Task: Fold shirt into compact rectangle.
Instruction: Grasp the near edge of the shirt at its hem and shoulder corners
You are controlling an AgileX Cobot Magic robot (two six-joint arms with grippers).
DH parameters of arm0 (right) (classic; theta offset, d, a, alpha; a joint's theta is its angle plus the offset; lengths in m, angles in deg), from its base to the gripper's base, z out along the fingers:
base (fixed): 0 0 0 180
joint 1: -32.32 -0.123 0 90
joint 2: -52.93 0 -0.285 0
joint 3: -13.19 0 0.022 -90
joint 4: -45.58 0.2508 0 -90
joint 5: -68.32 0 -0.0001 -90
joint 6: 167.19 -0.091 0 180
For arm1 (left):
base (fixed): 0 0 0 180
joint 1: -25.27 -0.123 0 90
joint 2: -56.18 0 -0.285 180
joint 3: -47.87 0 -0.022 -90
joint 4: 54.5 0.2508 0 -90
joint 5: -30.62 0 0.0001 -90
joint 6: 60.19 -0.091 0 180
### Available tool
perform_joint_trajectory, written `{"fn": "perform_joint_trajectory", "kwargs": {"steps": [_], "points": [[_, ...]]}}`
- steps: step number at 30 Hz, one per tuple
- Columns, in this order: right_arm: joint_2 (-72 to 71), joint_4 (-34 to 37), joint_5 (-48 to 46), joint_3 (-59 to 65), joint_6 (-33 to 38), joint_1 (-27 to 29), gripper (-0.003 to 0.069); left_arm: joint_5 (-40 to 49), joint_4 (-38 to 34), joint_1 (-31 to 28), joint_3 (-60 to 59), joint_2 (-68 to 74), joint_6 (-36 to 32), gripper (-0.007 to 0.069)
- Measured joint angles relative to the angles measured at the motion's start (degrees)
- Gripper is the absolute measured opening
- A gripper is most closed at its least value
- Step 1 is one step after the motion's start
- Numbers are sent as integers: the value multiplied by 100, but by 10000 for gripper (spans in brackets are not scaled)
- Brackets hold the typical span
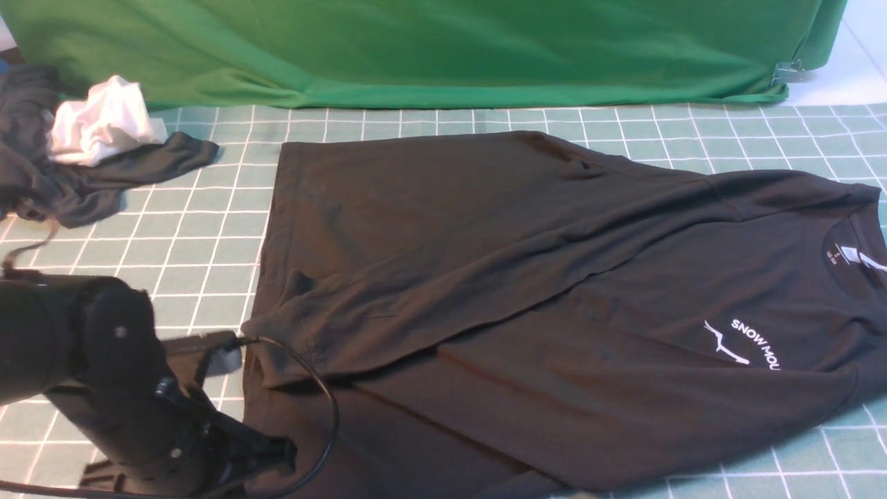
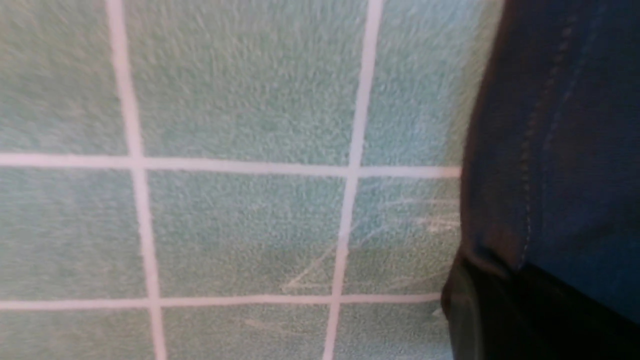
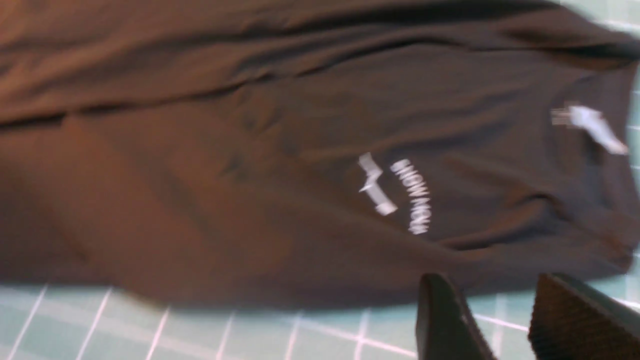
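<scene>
The shirt (image 1: 527,277) is big, black and soft. It lies flat in the middle of the surface (image 1: 194,235), with its neck to the right and its bottom hem to the left. One long sleeve (image 1: 429,277) is folded slantwise across the body, and the cloth has a few gentle wrinkles. Small white letters on the chest (image 1: 755,343) curve in an arc and read "SNOW MOU" before a fold in the shirt cuts them off. A thin white mountain line (image 1: 724,343) sits beside them. A white label (image 1: 842,255) is inside the neck, but its print is too small to read.

The surface is a fuzzy pale green mat with white lines that make squares. A smooth bright green cloth (image 1: 416,48) hangs behind it. In the far left corner lies a crumpled grey garment (image 1: 41,173) with a white cloth (image 1: 100,125) bunched on top.

The left claw (image 1: 277,454) is down at the shirt's near left corner, squeezed together. The left wrist view shows a stitched hem (image 2: 530,150) right beside it, but I cannot tell if cloth is pinched. The right claw (image 3: 492,290) has its two dark, bumpy fingers (image 3: 440,315) apart over the mat, just beside the shirt's edge, with nothing between them.
</scene>
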State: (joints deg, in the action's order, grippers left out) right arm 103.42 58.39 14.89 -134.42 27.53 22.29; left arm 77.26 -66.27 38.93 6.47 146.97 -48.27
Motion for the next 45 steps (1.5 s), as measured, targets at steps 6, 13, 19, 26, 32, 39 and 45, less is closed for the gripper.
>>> {"fn": "perform_joint_trajectory", "kwargs": {"steps": [6, 13, 19, 26, 32, 39, 45], "points": [[1012, -5, -25, 0, 348, -1502, 318, 245, 404, 0, 0, -620, 146, 13], [2607, -561, 186, 0, 379, -2915, 468, 70, 603, 0, -5, -754, 291, 13], [3570, -1656, 539, 0, 7, -3494, 530, -30, 624, 0, -5, -754, 291, 13], [4201, -2662, 543, 0, -556, -3553, 552, -42, 638, 0, -5, -754, 291, 13], [4525, -2869, 729, 0, -698, -3553, 553, -43, 638, 0, -5, -754, 291, 13], [4747, -2901, 1143, 0, -748, -3553, 486, -43, 638, 0, -5, -754, 309, 13], [4973, -2911, 1170, 0, -805, -3553, 464, -48, 638, 0, -5, -754, 309, 13]]}}
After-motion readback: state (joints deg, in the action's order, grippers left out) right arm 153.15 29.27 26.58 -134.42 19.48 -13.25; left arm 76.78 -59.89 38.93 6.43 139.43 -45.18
